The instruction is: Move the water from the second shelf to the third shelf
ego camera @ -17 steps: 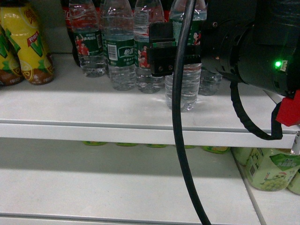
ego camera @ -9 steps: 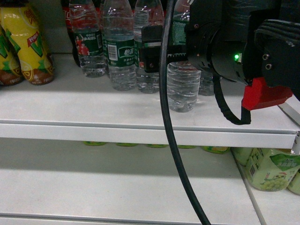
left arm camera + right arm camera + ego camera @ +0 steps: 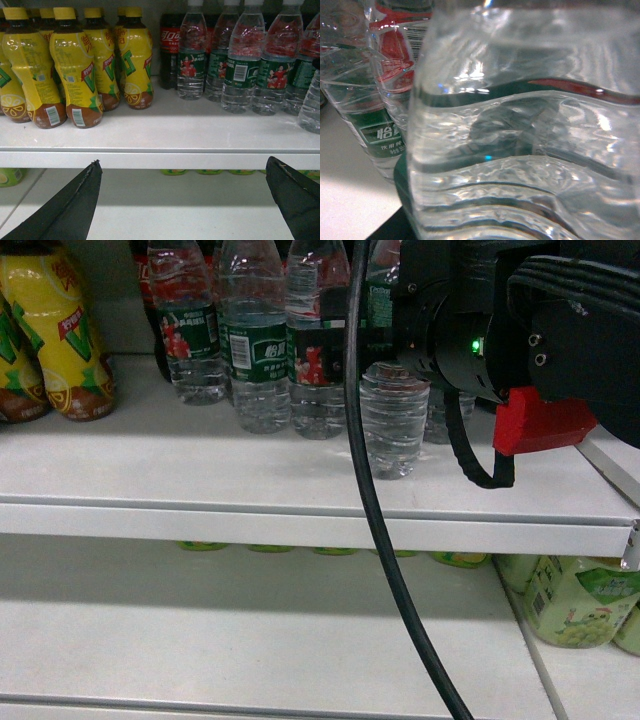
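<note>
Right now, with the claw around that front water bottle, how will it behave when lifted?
The water bottle looks full, so probably heavy for its size. Its thin ribbed clear wall may flex under a squeeze. Tall and narrow, it could tip against the neighbouring bottles if nudged.

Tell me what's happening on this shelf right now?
The right arm has reached in to the front water bottle among the water bottles on the white shelf; its claw is hidden behind the wrist, so a grip can't be confirmed. The bottle stands upright on the shelf. The left claw hangs open in front of the shelf, holding nothing.
</note>
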### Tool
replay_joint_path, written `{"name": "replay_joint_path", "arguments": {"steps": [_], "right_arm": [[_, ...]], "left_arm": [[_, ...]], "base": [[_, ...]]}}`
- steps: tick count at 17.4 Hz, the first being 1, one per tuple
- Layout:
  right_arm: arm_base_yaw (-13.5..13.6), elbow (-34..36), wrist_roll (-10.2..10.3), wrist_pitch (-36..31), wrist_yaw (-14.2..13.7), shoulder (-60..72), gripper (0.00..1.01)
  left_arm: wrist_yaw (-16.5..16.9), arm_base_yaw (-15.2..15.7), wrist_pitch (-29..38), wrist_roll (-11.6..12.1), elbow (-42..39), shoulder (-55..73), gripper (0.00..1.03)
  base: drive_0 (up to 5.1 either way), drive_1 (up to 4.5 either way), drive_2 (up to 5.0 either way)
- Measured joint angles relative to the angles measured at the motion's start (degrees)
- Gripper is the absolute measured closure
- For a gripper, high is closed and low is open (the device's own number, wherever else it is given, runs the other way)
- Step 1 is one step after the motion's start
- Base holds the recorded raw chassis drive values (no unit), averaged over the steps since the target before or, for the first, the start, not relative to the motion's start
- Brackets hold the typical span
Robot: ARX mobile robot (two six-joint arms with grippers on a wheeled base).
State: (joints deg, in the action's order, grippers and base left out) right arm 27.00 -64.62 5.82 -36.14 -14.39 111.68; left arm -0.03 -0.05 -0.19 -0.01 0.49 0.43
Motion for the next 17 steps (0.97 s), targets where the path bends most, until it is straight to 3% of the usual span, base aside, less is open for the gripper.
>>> {"name": "replay_joint_path", "arguments": {"steps": [2, 4, 7, 12, 14, 17], "right_arm": [[0.0, 0.2, 1.1, -0.2, 0.2, -0.1, 0.47], [0.0, 1.2, 1.5, -0.4, 0.5, -0.9, 0.56], [0.2, 4.5, 2.2, -0.5, 2.2, -3.9, 0.58], [0.7, 17.1, 2.4, -2.0, 6.8, -14.4, 0.58], [-0.5, 23.2, 2.3, -2.1, 7.2, -20.7, 0.59], [-3.4, 32.0, 0.2, -4.9, 7.2, -31.7, 0.59]], "left_arm": [[0.0, 0.0, 0.0, 0.0, 0.0, 0.0, 0.05], [0.0, 0.0, 0.0, 0.0, 0.0, 0.0, 0.05], [0.0, 0.0, 0.0, 0.0, 0.0, 0.0, 0.05], [0.0, 0.0, 0.0, 0.0, 0.0, 0.0, 0.05], [0.0, 0.0, 0.0, 0.0, 0.0, 0.0, 0.05], [0.0, 0.0, 0.0, 0.0, 0.0, 0.0, 0.05]], "base": [[0.0, 0.00, 0.0], [0.0, 0.00, 0.0], [0.0, 0.00, 0.0], [0.0, 0.00, 0.0], [0.0, 0.00, 0.0], [0.0, 0.00, 0.0]]}}
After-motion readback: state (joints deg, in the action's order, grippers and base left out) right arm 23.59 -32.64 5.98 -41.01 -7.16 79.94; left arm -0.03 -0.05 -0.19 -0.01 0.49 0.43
